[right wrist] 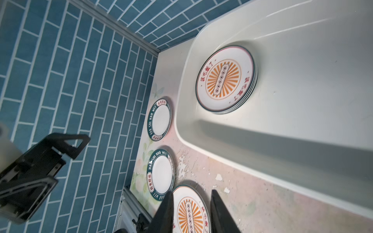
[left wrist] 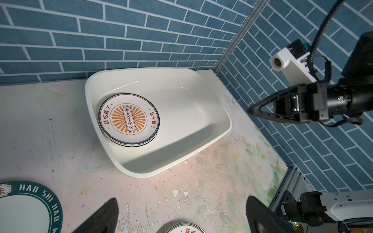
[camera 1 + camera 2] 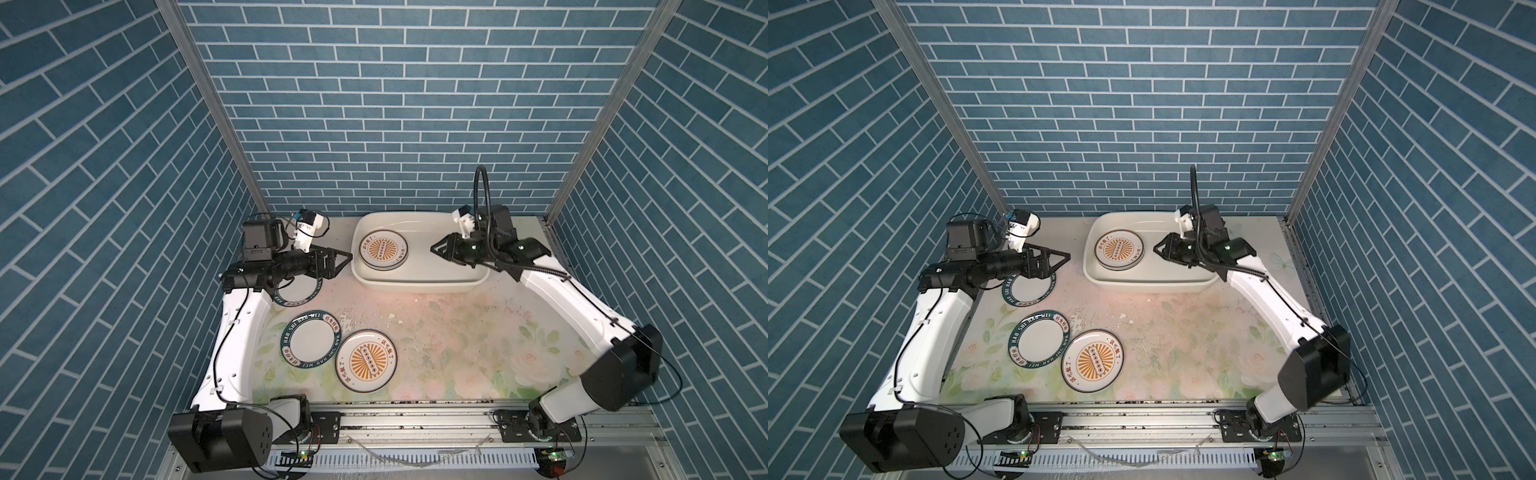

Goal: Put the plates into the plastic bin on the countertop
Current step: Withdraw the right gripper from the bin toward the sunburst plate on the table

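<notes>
Right gripper (image 3: 433, 248), jaws narrowly parted and empty, is hovering over the bin (image 3: 415, 286), where a stack (image 3: 383, 248) is lying at the left end. Left gripper (image 3: 347, 258), wide open, is hanging above a teal plate (image 3: 297, 297); it should be going low for the rim. A second teal plate (image 3: 311, 345) and a sunburst plate (image 3: 365, 360) are lying on the countertop (image 3: 457, 340), unobstructed; the bin wall needs clearing.

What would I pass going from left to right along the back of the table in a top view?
Open black left gripper → stack of round white plates, orange sunburst on top, inside the glossy white plastic bin → black right gripper, holding nothing.
</notes>
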{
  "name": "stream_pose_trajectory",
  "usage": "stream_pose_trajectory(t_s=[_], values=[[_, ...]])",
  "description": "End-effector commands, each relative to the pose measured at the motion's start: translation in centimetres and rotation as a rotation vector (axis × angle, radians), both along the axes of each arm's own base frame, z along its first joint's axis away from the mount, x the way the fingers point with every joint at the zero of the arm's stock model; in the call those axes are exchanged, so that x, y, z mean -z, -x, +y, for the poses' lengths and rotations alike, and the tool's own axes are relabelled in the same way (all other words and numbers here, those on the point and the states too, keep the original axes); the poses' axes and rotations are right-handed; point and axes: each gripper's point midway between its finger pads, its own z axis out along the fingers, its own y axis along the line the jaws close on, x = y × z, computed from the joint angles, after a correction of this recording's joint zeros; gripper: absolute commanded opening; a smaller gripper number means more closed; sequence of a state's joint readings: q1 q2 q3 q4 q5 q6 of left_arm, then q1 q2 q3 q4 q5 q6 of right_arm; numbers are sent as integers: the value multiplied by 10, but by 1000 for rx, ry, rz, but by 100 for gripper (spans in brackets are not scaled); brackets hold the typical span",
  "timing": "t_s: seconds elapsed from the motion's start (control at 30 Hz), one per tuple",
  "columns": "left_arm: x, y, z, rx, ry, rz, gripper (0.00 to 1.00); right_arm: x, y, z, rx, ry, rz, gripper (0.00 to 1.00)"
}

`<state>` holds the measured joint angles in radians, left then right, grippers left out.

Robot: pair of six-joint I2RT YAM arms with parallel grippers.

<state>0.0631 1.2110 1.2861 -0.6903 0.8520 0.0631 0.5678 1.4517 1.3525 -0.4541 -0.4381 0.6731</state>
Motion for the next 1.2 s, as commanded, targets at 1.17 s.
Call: stream_pose_trajectory(t_s=[1.17], values=[[11, 40, -22, 107, 44, 14, 100, 224, 166, 91, -135, 250, 175, 37]])
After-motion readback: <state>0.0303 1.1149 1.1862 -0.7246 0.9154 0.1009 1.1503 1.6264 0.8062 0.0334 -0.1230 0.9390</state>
